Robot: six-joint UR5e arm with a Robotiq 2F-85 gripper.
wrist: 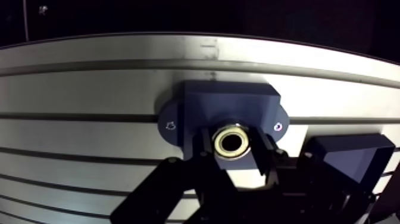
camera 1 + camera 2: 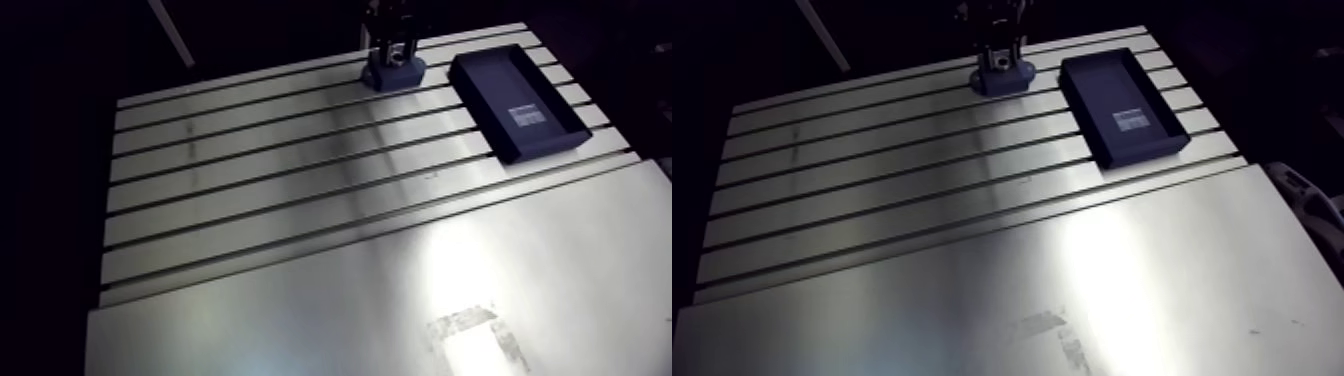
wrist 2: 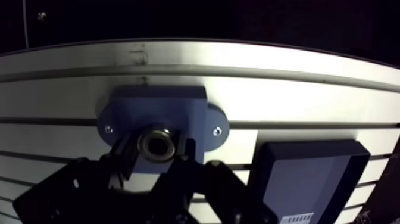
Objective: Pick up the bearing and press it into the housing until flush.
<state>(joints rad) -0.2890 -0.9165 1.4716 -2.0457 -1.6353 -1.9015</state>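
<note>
Upright, the arm (image 2: 392,18) stands over the blue housing (image 1: 229,101) at the table's (image 2: 300,200) far edge. The gripper (image 1: 233,146) clenches its jaws on the bearing (image 1: 221,142), which sits between them at the housing's top face.

A small silvery metal ring bearing (image 1: 233,142) sits bore-up over the blue flanged block housing (image 1: 229,98), which lies flat just beside the dark rectangular tray (image 2: 495,85).
</note>
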